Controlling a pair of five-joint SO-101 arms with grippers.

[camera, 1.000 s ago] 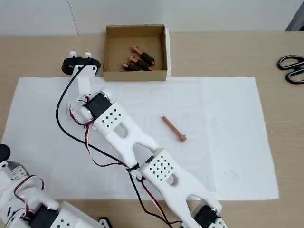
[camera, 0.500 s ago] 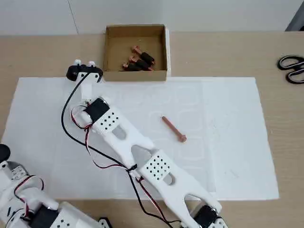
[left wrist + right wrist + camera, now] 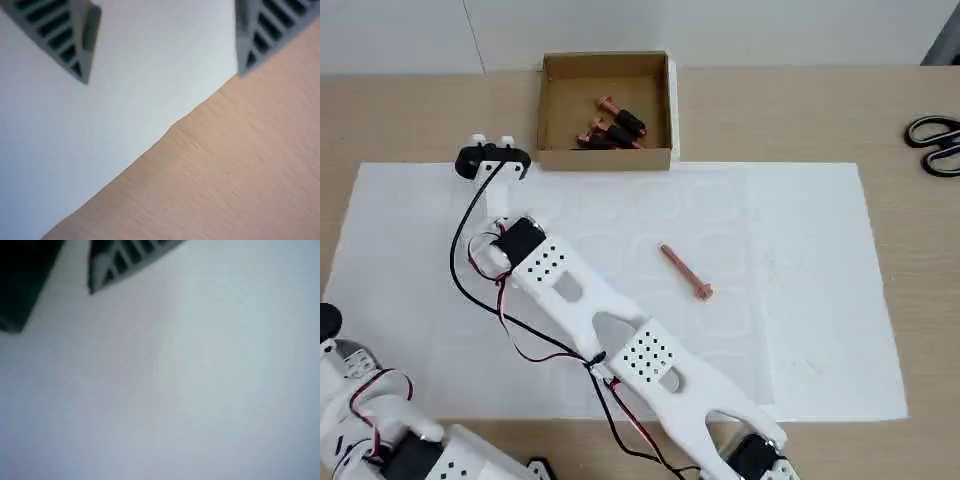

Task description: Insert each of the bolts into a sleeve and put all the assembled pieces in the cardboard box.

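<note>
Across the wooden table point(image 3: 800, 110) lies a white sheet point(image 3: 800, 300). Over its near left part stretches the right arm point(image 3: 620, 340), its base cut off at the lower edge. The right gripper point(image 3: 492, 158) sits at the sheet's far left edge, just beside the cardboard box point(image 3: 552, 110); whether it is open or closed cannot be told. The left arm point(image 3: 370, 430) is cut off at the near left corner. The left gripper point(image 3: 162, 72) hangs wide open over the sheet's edge, holding nothing. Scissors point(image 3: 932, 145) are cut off at the right. One loose bolt point(image 3: 685, 271) lies mid-sheet, well apart from both grippers. Assembled pieces point(image 3: 612, 128) lie in the box, their count unclear.
</note>
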